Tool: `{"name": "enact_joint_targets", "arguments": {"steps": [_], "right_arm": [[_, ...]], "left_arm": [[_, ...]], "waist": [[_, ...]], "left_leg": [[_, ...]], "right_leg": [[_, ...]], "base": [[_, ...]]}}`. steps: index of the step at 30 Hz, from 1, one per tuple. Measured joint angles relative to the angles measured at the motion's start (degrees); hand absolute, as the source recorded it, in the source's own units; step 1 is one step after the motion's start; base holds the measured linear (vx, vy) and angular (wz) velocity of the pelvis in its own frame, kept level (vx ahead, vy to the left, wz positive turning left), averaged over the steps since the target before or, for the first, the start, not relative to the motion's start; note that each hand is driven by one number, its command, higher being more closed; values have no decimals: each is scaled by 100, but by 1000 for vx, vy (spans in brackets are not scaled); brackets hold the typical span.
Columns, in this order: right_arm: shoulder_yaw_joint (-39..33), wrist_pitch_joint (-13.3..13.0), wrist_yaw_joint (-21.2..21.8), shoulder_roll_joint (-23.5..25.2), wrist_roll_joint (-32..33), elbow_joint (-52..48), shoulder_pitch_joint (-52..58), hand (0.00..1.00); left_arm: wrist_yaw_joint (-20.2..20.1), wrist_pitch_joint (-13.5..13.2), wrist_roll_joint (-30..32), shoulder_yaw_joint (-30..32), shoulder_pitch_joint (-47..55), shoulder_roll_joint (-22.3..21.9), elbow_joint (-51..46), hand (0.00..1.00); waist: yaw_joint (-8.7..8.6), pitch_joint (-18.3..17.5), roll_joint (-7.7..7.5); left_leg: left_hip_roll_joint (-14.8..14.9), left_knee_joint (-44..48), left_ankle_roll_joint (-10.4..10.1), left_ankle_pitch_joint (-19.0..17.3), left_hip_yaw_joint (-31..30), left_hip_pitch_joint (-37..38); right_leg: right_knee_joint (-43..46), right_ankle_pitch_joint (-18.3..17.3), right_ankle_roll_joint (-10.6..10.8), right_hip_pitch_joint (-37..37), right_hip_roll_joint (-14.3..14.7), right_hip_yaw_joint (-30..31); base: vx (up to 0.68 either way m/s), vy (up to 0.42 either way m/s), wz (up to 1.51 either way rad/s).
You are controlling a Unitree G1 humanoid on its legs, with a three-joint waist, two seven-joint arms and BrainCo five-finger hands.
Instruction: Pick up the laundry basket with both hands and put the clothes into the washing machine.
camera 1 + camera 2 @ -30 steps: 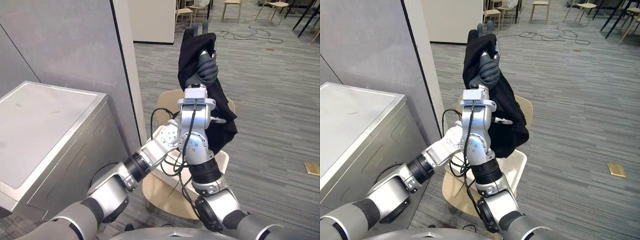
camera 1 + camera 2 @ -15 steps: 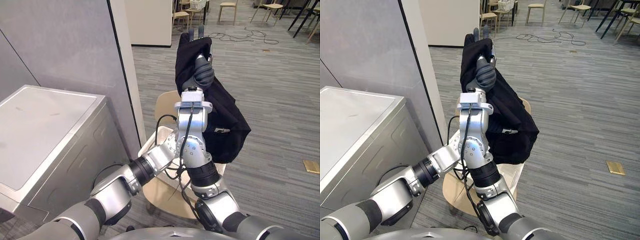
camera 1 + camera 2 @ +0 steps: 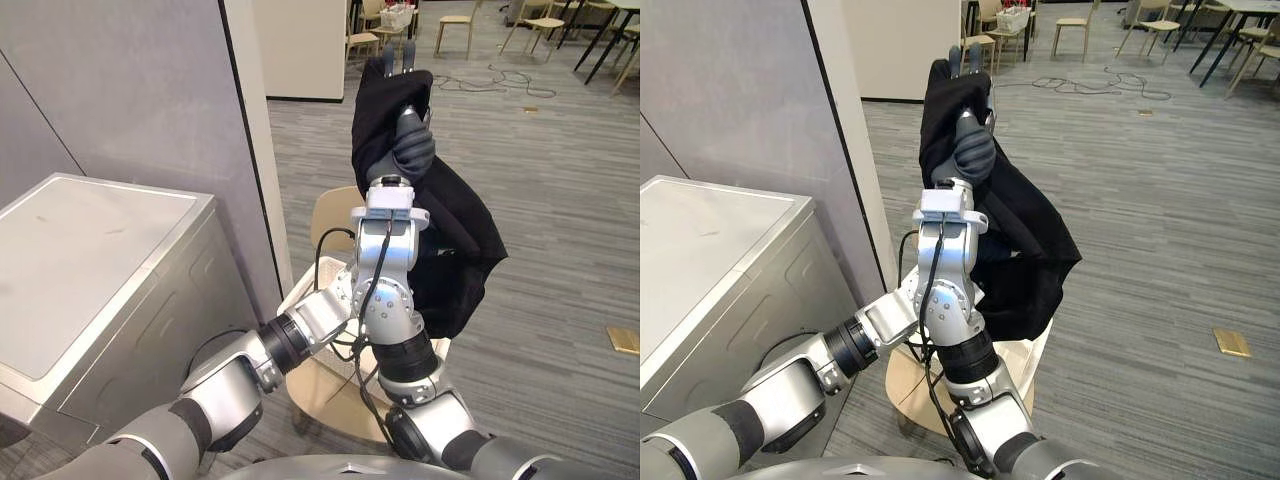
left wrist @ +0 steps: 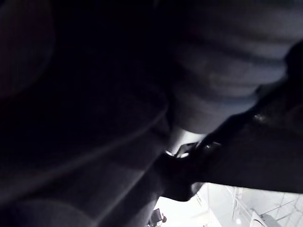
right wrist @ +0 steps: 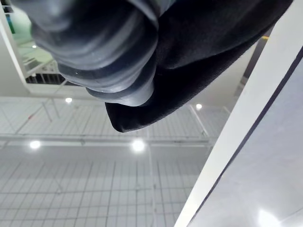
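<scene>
This looks like an open office or test hall with a laundry corner set up in it. A washing machine point(image 3: 90, 270) stands against a grey partition wall point(image 3: 120, 90) beside a white column point(image 3: 250, 150). The floor point(image 3: 560, 180) is grey plank-patterned carpet, with a brass socket plate point(image 3: 625, 338) set into it and loose cables point(image 3: 500, 82) lying across it. Farther back stand light wooden chairs point(image 3: 458, 18) and tables on black legs point(image 3: 1230, 30). Overhead, the ceiling point(image 5: 71, 189) is a white grid with round lights point(image 5: 138, 145).
</scene>
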Motion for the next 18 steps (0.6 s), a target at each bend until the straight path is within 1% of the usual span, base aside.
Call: {"name": "enact_joint_targets", "arguments": {"steps": [3, 4, 6, 7, 9, 10, 11, 12, 13, 14, 15, 16, 17, 18], "right_arm": [[46, 59, 71, -71, -49, -63, 261, 0], [54, 151, 159, -159, -169, -159, 470, 0], [-21, 276, 255, -466, -226, -351, 862, 0], [-243, 389, 360, -749, -222, -562, 1263, 0], [-540, 512, 429, -962, -218, -814, 1731, 0], [-620, 607, 480, -988, -217, -898, 1945, 0], [-712, 694, 669, -958, -219, -1049, 2171, 0], [-781, 800, 808, -930, -223, -1155, 2416, 0], [-876, 847, 878, -878, -242, -1156, 2527, 0], [-1443, 879, 943, -826, -449, -1203, 2828, 0], [-2209, 870, 968, -840, -553, -1207, 3273, 0], [-2540, 865, 971, -841, -592, -1200, 3527, 0], [-3154, 852, 988, -880, -669, -1184, 4109, 0], [-3339, 833, 977, -872, -670, -1175, 4285, 0]], "left_arm": [[-58, 7, 37, 151, 255, -1, -88, 100], [-95, 41, 75, 295, 290, 11, -85, 100], [-141, 58, 139, 626, 289, 57, -87, 100], [-138, 58, 141, 980, 292, 162, -93, 100], [-141, 58, 141, 1187, 364, 283, -297, 100], [-182, 58, 166, 1183, 482, 264, -530, 100], [-220, 61, 326, 1184, 736, 184, -720, 100], [-330, 61, 431, 1186, 995, 175, -828, 100], [-390, 65, 465, 1200, 1138, 175, -903, 100], [-401, 66, 536, 1636, 1424, 180, -1044, 100], [-373, 66, 574, 2399, 1678, 295, -1188, 100], [-364, 65, 596, 2736, 1789, 442, -1283, 100], [-343, 63, 656, 3347, 2129, 970, -1606, 100], [-312, 59, 661, 3577, 2295, 1141, -1715, 100]], "waist": [[-3, -21, -35], [2, -16, -44], [12, -11, -62], [21, -6, -84], [24, 2, -100], [24, 8, -108], [31, 14, -118], [-8, 34, -149], [-33, 34, -149], [-46, 36, -152], [-64, 55, -180], [-76, 60, -188], [-142, 62, -190], [-172, 61, -188]], "left_leg": [[0, -1, 2, 1, 1, 0], [0, -1, 5, 4, 9, -6], [-2, -6, 8, 6, 24, -26], [2, -27, 8, 5, 44, -45], [10, -31, 8, 5, 58, -76], [16, -31, 8, 5, 71, -97], [24, -31, 8, 5, 114, -102], [35, -32, 7, -3, 148, -102], [39, -32, 6, -6, 151, -105], [45, -32, 8, -13, 159, -114], [56, -32, 4, -28, 169, -113], [64, -32, 5, -41, 174, -113], [78, -33, -9, -66, 227, -118], [84, -33, -13, -81, 272, -117]], "right_leg": [[4, 0, -2, -3, 2, 10], [5, 1, -3, -14, 4, 21], [7, 3, 0, -44, 5, 40], [6, 3, 1, -74, 12, 62], [-2, 15, -8, -105, 27, 87], [-2, 44, -24, -136, 38, 117], [-2, 53, -25, -158, 54, 175], [0, 56, -28, -189, 67, 216], [4, 58, -30, -205, 73, 233], [7, 59, -32, -226, 81, 259], [3, 59, -32, -232, 90, 271], [1, 57, -34, -237, 98, 278], [-1, 49, -46, -286, 113, 333], [-1, 49, -49, -314, 117, 367]], "base": [[0, 0, 0], [0, 0, 0], [0, 0, -2], [0, 0, -5], [-1, 0, -5], [3, -5, -11], [5, -11, -19], [8, -15, -20], [-1, -17, -15], [-9, -15, -8], [-14, -13, -7], [-17, -12, -12], [-11, -8, -17], [-5, -9, -24]]}}
